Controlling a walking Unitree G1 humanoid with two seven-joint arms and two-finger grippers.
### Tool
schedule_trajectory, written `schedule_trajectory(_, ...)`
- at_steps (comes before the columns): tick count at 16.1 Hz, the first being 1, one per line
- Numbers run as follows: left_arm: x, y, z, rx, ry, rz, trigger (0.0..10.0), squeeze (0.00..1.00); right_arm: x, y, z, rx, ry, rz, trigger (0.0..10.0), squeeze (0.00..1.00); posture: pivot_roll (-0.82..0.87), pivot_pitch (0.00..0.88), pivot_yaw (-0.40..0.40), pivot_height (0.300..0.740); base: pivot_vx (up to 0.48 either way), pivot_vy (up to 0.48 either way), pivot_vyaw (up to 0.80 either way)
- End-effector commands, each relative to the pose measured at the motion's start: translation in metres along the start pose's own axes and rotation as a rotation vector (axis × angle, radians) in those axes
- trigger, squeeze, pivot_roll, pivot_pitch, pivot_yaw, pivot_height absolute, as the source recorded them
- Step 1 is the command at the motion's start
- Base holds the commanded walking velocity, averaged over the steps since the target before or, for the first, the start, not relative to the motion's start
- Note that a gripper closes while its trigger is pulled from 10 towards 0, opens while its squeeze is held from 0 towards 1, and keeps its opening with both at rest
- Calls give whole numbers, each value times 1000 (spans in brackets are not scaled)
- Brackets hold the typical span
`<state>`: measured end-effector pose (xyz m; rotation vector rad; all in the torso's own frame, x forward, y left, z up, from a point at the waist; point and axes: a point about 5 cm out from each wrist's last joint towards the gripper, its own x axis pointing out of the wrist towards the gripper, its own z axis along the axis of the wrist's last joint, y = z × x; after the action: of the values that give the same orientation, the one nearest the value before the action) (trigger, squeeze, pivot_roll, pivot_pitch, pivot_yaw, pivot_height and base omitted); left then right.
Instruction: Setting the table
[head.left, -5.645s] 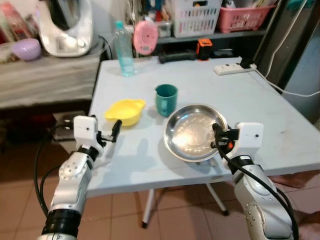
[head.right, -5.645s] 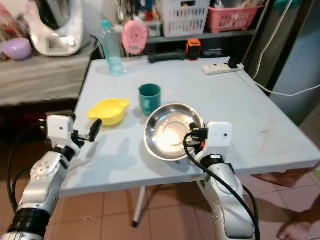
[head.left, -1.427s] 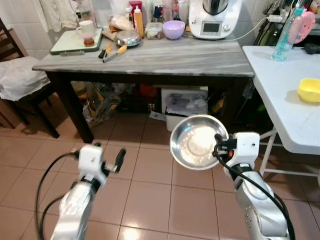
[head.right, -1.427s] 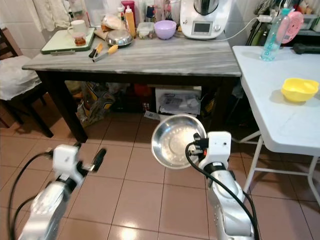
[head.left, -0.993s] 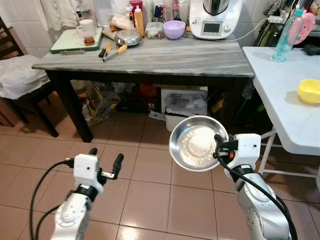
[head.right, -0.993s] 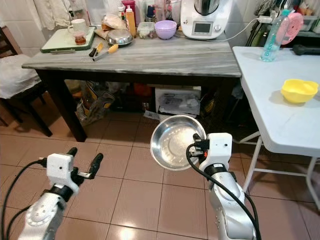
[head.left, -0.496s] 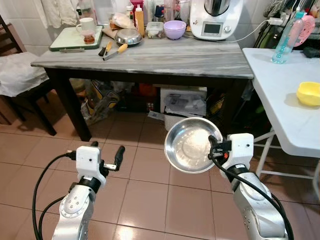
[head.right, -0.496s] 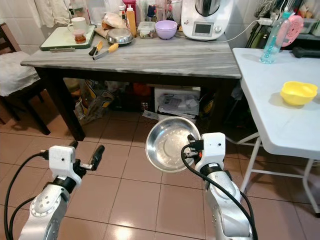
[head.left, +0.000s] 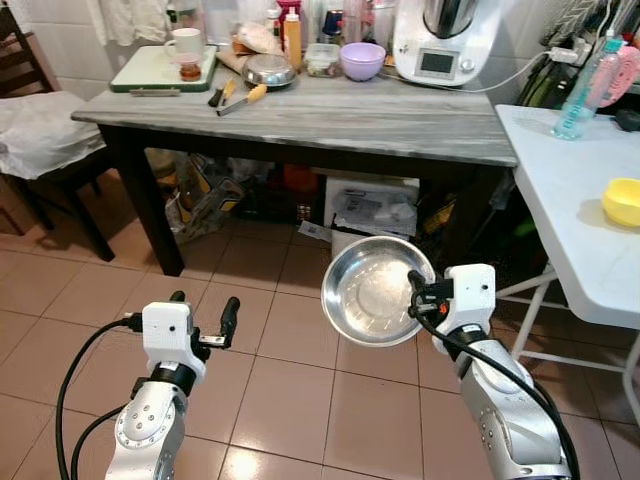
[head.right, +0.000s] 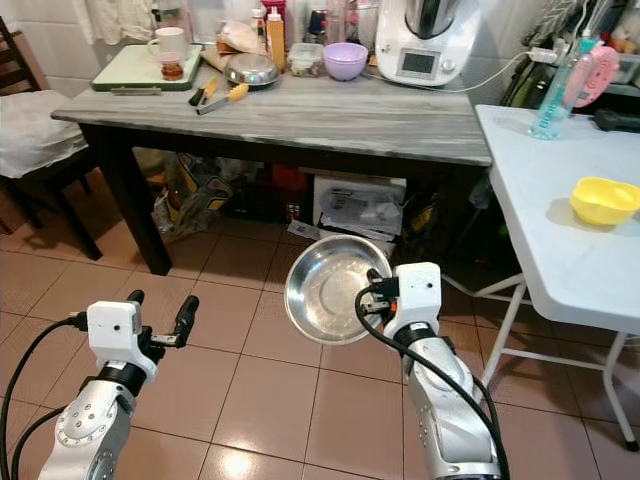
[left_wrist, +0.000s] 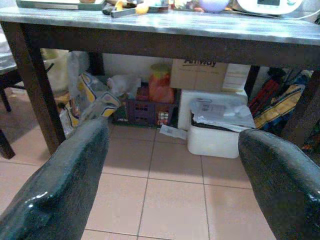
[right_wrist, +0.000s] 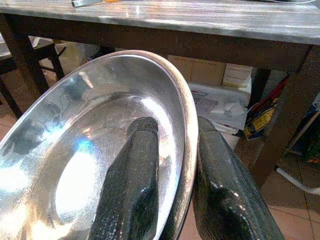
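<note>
A shiny steel bowl (head.left: 375, 293) hangs in the air above the tiled floor, tilted toward me. My right gripper (head.left: 414, 292) is shut on the bowl's rim; in the right wrist view one finger (right_wrist: 131, 185) lies inside the steel bowl (right_wrist: 75, 150) and the other outside the rim. My left gripper (head.left: 204, 320) is held over the floor at about table-top height, open, with nothing between its fingers (left_wrist: 65, 175). A yellow bowl (head.left: 622, 200) sits on the white table (head.left: 580, 240) at the right.
A dark marble-topped table (head.left: 330, 110) stands ahead, carrying a green tray with a mug (head.left: 165, 65), a steel dish (head.left: 268, 70), a purple bowl (head.left: 362, 60) and a kitchen machine (head.left: 445, 40). Boxes and bags (head.left: 370, 205) lie under it. A chair (head.left: 40, 140) stands at left.
The whole view has shifted as the camera moved; the marble table sits a little further right and lower. My right gripper keeps hold of the steel bowl. The left gripper stays open.
</note>
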<state>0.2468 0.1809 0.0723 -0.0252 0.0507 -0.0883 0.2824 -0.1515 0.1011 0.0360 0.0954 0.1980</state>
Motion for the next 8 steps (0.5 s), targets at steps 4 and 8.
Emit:
schedule_trajectory(4,11,4,9,42,-19,12,10000,0,2,2,8,8,-47,-2,10000,0,5,0,-10,740,0,0,0)
schedule_trajectory(8,22,5,14,38,-31,14,10000,0,-1,-3,12,7,-68,-30,10000,0,-18,0,4,740,0,0,0)
